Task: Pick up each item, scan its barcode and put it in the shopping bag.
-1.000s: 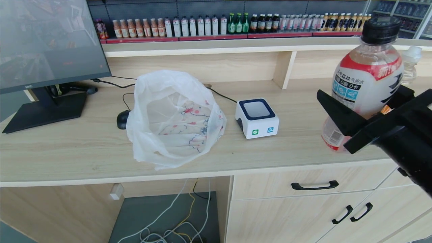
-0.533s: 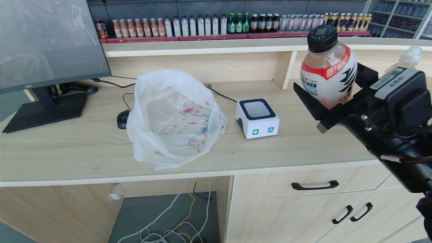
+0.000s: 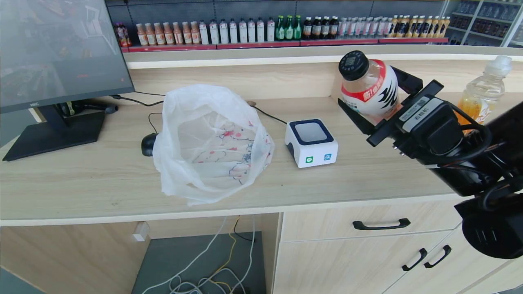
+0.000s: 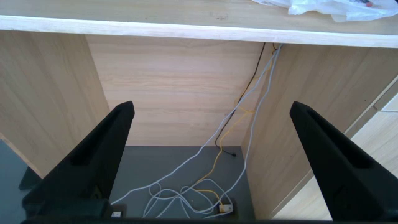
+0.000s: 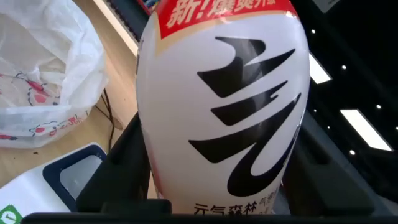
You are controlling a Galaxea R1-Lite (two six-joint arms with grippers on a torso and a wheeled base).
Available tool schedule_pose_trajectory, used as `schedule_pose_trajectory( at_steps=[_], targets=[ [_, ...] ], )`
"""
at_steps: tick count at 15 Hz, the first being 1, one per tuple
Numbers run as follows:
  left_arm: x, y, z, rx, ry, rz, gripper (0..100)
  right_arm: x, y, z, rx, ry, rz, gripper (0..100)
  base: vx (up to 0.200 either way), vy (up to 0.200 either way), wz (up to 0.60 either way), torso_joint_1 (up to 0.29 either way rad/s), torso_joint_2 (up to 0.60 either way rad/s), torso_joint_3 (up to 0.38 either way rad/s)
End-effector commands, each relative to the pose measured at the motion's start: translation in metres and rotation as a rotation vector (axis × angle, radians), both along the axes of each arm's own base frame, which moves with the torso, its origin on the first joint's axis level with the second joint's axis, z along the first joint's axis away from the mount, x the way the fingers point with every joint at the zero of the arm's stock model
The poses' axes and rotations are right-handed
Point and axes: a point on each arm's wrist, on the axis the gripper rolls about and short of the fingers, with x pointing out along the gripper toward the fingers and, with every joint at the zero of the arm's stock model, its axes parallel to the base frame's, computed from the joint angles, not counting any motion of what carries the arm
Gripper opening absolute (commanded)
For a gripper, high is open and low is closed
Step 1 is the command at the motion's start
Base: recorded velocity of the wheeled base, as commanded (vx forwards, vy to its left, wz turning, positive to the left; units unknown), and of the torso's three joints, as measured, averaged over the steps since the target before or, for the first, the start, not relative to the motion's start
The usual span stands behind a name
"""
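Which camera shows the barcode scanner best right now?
Head view: the whole scanner sits on the counter right of the bag. Right wrist view catches just its corner past the bottle; left wrist looks under the counter.

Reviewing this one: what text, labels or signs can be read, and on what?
Black cap of the white, red-banded drink bottle in the right gripper: QR code, no words.
Bottle's red band: white characters, tilted or cut off; not surely readable.
White box scanner: one green icon, one blue.
Black monitor bezel, shelf bottles: too small.
No text quotable.
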Motion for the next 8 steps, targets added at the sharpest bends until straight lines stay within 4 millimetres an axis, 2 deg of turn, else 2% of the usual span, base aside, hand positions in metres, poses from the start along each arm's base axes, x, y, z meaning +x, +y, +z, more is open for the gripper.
schedule_pose_trajectory(
  at_steps=[1, 4, 8],
  targets=[
    [0.0, 0.0, 0.0, 0.001, -0.001, -0.001, 100, 0.015, 0.009, -0.004, -0.019, -0.006, 0.032, 0, 0.0, 0.0, 0.0, 0.0, 0.0, 0.0],
    [0.0, 0.0, 0.0, -0.001, -0.001, 0.001, 100, 0.03, 0.021, -0.006, -0.048, -0.037, 0.11, 0, 0.0, 0.0, 0.0, 0.0, 0.0, 0.0],
    [0.0, 0.0, 0.0, 0.001, -0.001, 0.001, 100, 0.034, 0.04, -0.002, -0.064, -0.079, 0.197, 0, 0.0, 0.0, 0.0, 0.0, 0.0, 0.0]
  ],
)
